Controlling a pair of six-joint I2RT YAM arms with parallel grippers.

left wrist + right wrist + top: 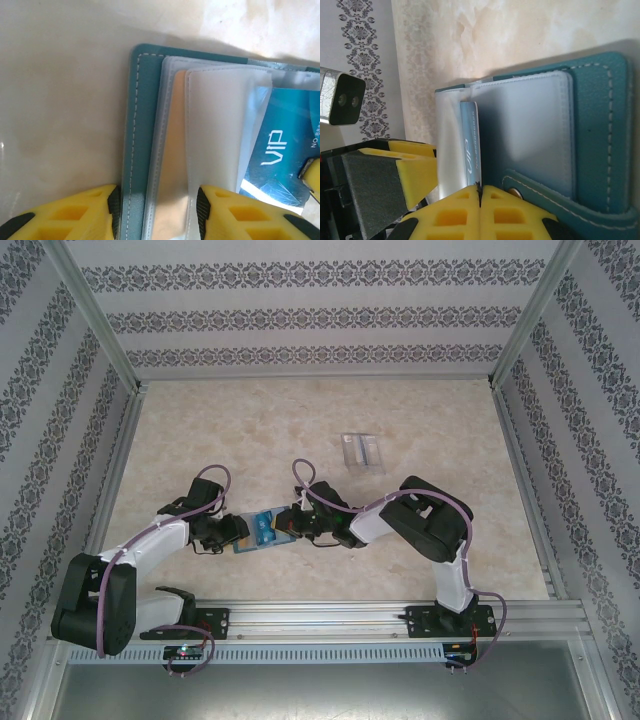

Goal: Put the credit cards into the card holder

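From above, the teal card holder [252, 540] is seen lying on the table [250, 420] between the two arms, well apart from a clear stand [362, 451]. At the left wrist, the left fingers [112, 207] are part open around the card holder's [142, 100] edge and clear sleeves, with a blue credit card [280, 145] partly tucked under a sleeve. At the right wrist, the right fingers [480, 195] are pressed together, pinching the credit card [470, 145] edge-on.
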